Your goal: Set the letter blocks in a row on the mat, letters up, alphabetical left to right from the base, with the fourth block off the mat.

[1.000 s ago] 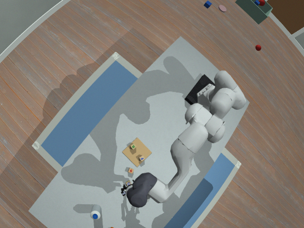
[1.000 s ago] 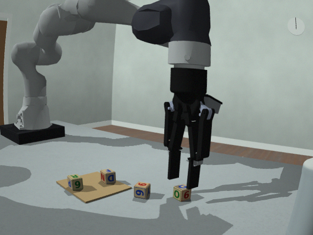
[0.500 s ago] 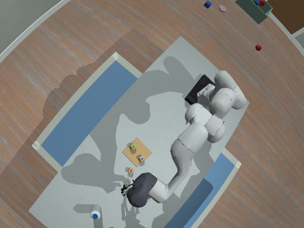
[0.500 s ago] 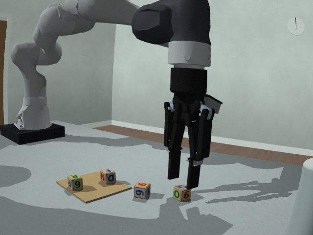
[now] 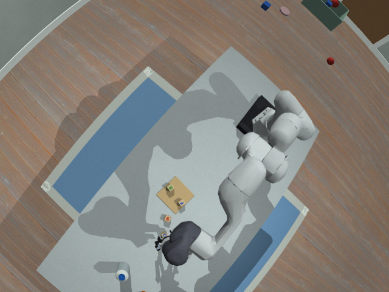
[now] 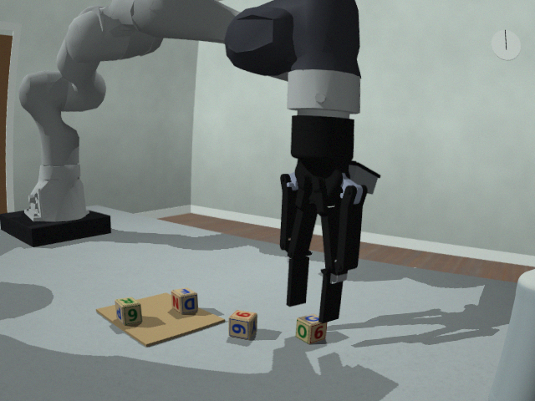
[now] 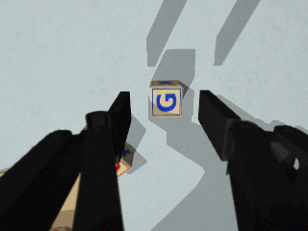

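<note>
"Four blocks, and what can you read on top of them?"

"Under your pincer (image 5: pixel 164 239) (image 6: pixel 313 312) (image 7: pixel 165 105) you have the G block (image 5: pixel 164 234) (image 6: pixel 310 330) (image 7: pixel 166 101), its letter blue. On its sides, you can read a green O and a red 6 or 9."

"Is your pincer gripping it?"

"No. You have it partly open and holding nothing; in the wrist view, the block shows between the fingers with a gap on each side. It rests on the pale surface (image 5: pixel 213 135) (image 6: pixel 255 276) (image 7: pixel 72 48), off the mat (image 5: pixel 185 194) (image 6: pixel 155 332) (image 7: pixel 72 202)."

"And which ones do you have on the mat?"

"Two, standing apart. You see the R block (image 5: pixel 170 187) (image 6: pixel 128 312) with its green letter on top, a blue P on one side and a green 6 or 9 on another. Your other is the D-sided block (image 5: pixel 181 202) (image 6: pixel 184 301): blue D and red N on the sides, and a blue top letter that looks like F, too small for you to be certain."

"What about your fourth?"

"You'll find the numeral block (image 5: pixel 167 218) (image 6: pixel 242 324) (image 7: pixel 125 164) off the mat, between it and the G block. Its top is a red 6 or 9, and you can see a blue one on its side."

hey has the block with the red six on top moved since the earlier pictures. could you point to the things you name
No. The red-six block (image 5: pixel 167 218) (image 6: pixel 242 325) sits just off the same mat (image 5: pixel 179 188) (image 6: pixel 149 337) corner as before.
</note>
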Controlling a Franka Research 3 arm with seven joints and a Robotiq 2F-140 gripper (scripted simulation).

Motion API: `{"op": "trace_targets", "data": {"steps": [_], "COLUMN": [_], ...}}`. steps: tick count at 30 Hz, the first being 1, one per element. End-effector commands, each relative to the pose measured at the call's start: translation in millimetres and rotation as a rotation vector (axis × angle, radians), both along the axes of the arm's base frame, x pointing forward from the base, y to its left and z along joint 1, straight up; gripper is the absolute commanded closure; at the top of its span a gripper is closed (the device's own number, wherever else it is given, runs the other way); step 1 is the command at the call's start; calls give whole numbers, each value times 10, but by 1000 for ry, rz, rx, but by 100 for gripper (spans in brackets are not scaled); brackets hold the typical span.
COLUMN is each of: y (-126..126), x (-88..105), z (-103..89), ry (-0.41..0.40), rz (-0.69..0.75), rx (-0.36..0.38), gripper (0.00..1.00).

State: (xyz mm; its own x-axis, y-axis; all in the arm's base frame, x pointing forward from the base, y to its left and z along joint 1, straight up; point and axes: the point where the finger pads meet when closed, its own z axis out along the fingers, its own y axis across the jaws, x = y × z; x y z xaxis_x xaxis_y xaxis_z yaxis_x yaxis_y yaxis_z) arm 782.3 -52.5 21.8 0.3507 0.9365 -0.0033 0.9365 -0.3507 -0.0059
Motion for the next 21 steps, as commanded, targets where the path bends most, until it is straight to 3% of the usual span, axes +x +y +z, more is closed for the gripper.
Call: {"op": "trace_targets", "data": {"steps": [1,21], "y": [-5,-10], "x": [18,36], "z": [12,12], "ry": [-5,-5], "rz": [4,4], "rx": [-4,-4], "gripper": [54,54]}}
